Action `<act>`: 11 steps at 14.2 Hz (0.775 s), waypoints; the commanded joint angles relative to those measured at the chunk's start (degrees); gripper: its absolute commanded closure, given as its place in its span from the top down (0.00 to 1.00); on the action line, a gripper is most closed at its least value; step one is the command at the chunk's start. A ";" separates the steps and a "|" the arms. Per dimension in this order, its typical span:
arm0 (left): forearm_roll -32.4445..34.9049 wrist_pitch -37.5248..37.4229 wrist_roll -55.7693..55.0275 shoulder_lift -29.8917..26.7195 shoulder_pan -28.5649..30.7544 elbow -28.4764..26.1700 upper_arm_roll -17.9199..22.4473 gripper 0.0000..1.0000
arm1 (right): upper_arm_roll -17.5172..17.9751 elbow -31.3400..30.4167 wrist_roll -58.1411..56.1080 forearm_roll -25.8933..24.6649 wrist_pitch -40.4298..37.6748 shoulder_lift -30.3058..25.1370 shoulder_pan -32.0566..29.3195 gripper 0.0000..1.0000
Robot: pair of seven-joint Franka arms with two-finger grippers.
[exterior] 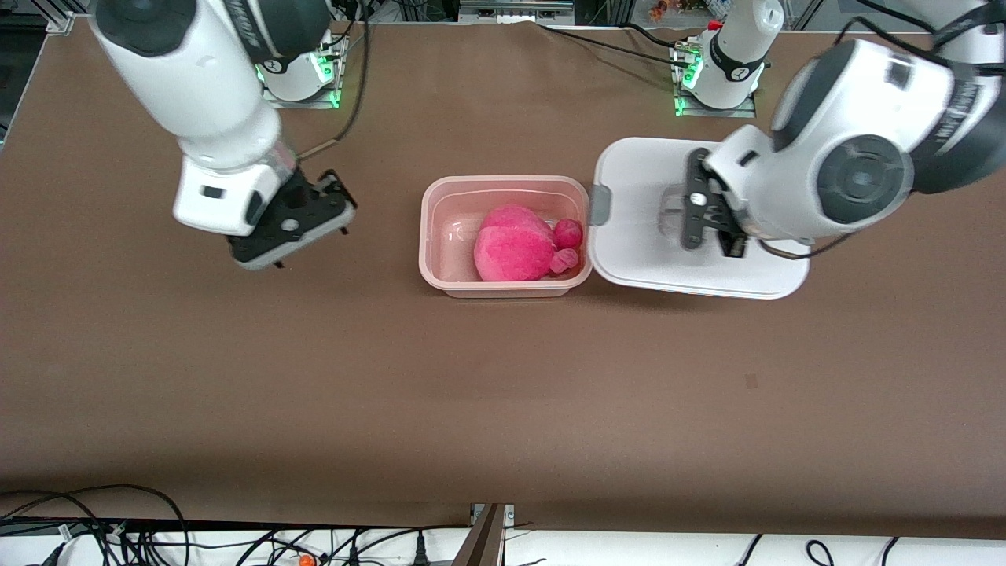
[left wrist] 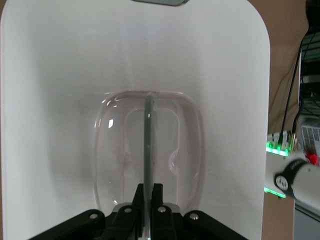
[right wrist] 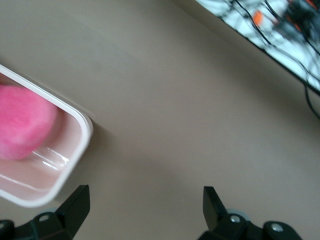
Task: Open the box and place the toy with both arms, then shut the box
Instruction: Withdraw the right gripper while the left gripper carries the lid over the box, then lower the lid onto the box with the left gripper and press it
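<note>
The box's pale pink base [exterior: 440, 271] stands open mid-table with the bright pink toy [exterior: 519, 244] lying inside. The white lid [exterior: 637, 236] is held up in the air beside the base toward the left arm's end, its grey clip [exterior: 600, 206] only seeming to meet the base's rim. My left gripper [exterior: 699, 212] is over the lid's middle, shut on the thin grey handle bar [left wrist: 149, 130] in the clear recess of the lid [left wrist: 60, 75]; its own tips [left wrist: 148, 192] pinch the bar. My right gripper [exterior: 291, 224] hangs open and empty over bare table toward the right arm's end. Its wrist view shows its spread tips [right wrist: 145, 205], the base's corner [right wrist: 75, 150] and the toy [right wrist: 22, 122].
The brown table [exterior: 503, 377] stretches toward the front camera. The arm bases with green lights [exterior: 711, 86] stand along the edge farthest from the camera. Cables [exterior: 118, 527] run along the table's near edge.
</note>
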 commanded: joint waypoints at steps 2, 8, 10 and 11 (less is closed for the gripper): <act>-6.81 10.19 -1.67 3.00 -3.15 0.93 0.54 0.00 | -5.28 -4.19 0.57 1.14 -5.22 -6.30 0.67 1.00; -4.02 21.10 -20.99 9.15 -17.90 0.66 0.89 0.00 | -14.26 -4.98 -3.66 6.59 -10.41 -8.85 0.49 1.00; -0.86 23.48 -25.21 11.34 -21.52 0.66 0.98 0.00 | -12.34 -8.21 -3.57 6.06 -9.99 -10.52 -3.09 1.00; 0.37 25.15 -25.93 11.96 -22.23 0.66 0.89 0.00 | -9.54 -10.84 -3.57 6.06 -8.59 -12.09 -6.85 1.00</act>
